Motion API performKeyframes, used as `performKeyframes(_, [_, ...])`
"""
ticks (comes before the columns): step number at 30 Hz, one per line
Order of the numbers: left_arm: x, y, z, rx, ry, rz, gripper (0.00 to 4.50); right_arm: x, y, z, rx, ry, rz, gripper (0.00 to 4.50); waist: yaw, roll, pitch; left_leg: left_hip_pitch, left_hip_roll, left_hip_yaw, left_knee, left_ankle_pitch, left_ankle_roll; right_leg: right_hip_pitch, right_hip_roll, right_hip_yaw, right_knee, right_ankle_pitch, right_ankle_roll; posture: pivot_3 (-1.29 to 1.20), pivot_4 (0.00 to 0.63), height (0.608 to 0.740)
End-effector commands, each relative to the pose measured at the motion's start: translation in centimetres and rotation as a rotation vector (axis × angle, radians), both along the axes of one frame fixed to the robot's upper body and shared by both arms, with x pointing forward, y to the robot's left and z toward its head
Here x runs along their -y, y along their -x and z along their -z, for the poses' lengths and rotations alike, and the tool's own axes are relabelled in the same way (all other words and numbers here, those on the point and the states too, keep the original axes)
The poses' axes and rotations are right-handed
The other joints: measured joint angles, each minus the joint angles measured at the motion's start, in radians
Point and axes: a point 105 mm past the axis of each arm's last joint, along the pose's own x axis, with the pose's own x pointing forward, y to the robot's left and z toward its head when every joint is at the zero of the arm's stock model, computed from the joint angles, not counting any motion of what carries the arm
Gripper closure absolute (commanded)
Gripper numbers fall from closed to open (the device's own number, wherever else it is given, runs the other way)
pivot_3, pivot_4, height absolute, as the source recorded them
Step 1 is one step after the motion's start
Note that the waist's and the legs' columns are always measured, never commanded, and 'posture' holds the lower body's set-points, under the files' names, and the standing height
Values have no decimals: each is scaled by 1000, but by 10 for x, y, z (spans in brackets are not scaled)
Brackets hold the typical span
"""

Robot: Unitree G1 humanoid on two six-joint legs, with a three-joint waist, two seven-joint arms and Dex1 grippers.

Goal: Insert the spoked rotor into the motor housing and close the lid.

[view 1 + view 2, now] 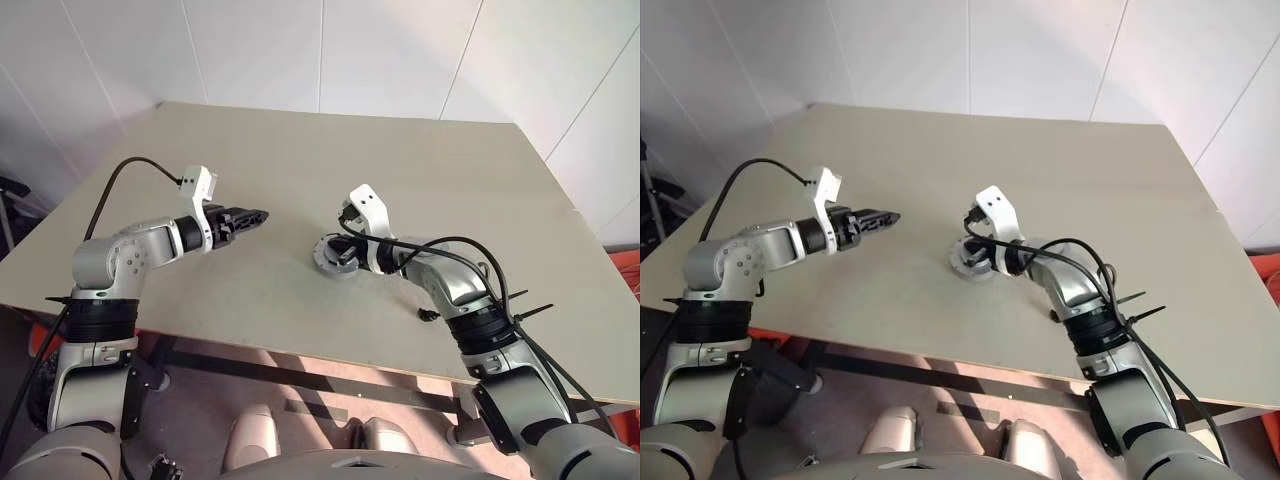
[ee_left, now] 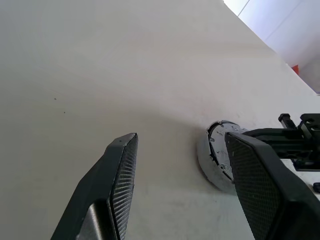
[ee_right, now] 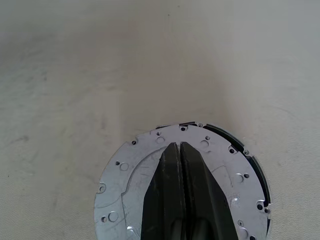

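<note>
The lid (image 3: pixel 185 185) lies plain face up over the housing on the table (image 1: pixel 300 170), not quite centred: a dark edge shows along one side. The right gripper (image 3: pixel 180 150), fingers pressed together, rests on it. Pushing off-centre could slide or tip the stack. The left gripper (image 1: pixel 258 215), fingers spread and empty, hovers beside the lid.

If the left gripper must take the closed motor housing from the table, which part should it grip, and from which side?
Probably the rim of the motor housing, across its width, coming from above on its free left side. It lies flat and round on the table, and the shut right gripper rests on the lid. The left gripper is open.
</note>
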Motion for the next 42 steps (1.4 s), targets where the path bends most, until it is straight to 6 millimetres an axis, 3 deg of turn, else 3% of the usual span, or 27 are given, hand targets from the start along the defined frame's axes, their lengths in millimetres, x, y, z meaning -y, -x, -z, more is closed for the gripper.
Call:
performKeyframes(1, [7,5,-9,25,22,31,1527,4,-1,-3,19,-9,15,4481,-1,0,0,0,0,0,0,0,0,0,0,0,0,0,0,0,0,740])
performKeyframes(6, [15,12,1,-28,37,76,1527,1,-1,-64,212,-197,-38,4481,0,0,0,-1,0,0,0,0,0,-1,0,0,0,0,0,0,0,740])
performKeyframes(11, [26,20,9,-81,71,125,1527,25,2,-92,454,-289,-19,4481,3,-1,0,-2,0,0,-1,0,0,-1,0,0,-1,0,0,0,0,740])
performKeyframes(17, [31,26,16,-149,106,178,1527,40,15,-75,381,-361,-60,4481,1,-1,0,-1,0,0,-1,0,1,-1,0,0,-1,0,0,0,0,740])
performKeyframes(20, [33,27,19,-167,103,196,1527,49,13,-48,363,-272,-38,4481,-2,-1,0,-1,0,0,-1,0,1,-1,0,0,-1,0,0,0,0,740])
performKeyframes(23, [35,27,22,-177,95,208,1527,47,19,-34,349,-247,-89,3871,-2,-1,0,-1,0,0,0,0,1,-1,0,0,-1,0,0,0,0,740])
performKeyframes(34, [36,25,23,-166,75,200,1527,38,23,-23,318,-238,-154,216,-23,-1,0,-2,0,0,-1,-1,2,-1,0,0,-2,0,0,0,0,740])
performKeyframes(35, [36,25,23,-165,72,196,1527,38,23,-22,313,-233,-156,23,-23,-1,0,-1,0,0,-1,-1,2,-1,0,0,-2,0,0,0,0,740])
performKeyframes(42, [34,23,23,-158,73,185,1527,22,14,-11,302,-184,-168,23,-26,-1,0,-2,0,0,-1,-1,2,-1,0,0,-2,0,-1,0,0,740])
